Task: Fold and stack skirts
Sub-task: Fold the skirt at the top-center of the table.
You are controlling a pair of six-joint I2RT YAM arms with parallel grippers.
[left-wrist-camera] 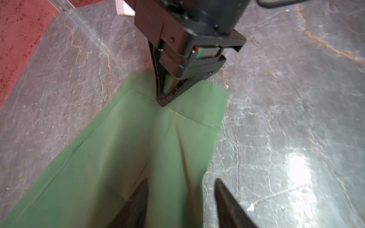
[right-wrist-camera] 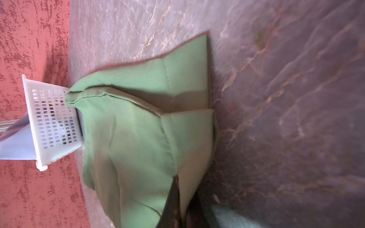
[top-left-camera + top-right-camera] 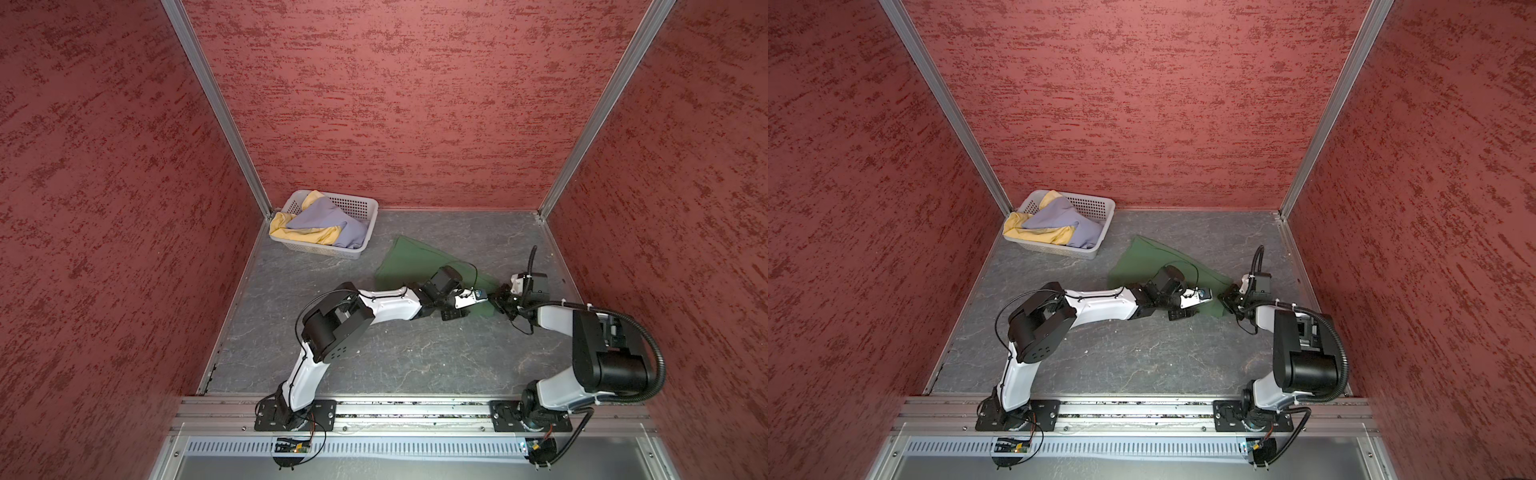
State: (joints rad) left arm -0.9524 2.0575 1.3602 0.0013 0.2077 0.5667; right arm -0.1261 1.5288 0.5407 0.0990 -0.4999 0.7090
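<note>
Centrally, the marbled grey table (image 3: pixel 415 357) is partly covered by the dark green skirt (image 3: pixel 409 262). The far-left corner is occupied by the white basket (image 3: pixel 353 206). In it the lavender-grey skirt (image 3: pixel 320 222) is heaped over the mustard yellow skirt (image 3: pixel 291 235). The green waistband is pinched by the closed right gripper (image 1: pixel 163 99). The left gripper (image 1: pixel 181 183) is held with its jaws parted astride the skirt's edge.

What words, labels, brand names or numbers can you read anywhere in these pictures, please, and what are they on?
No text can be read in any view.
The green skirt shows only plain cloth and seams.
The basket bears no lettering.
The circuit boards at the front rail are too small to tell whether they carry print.
</note>
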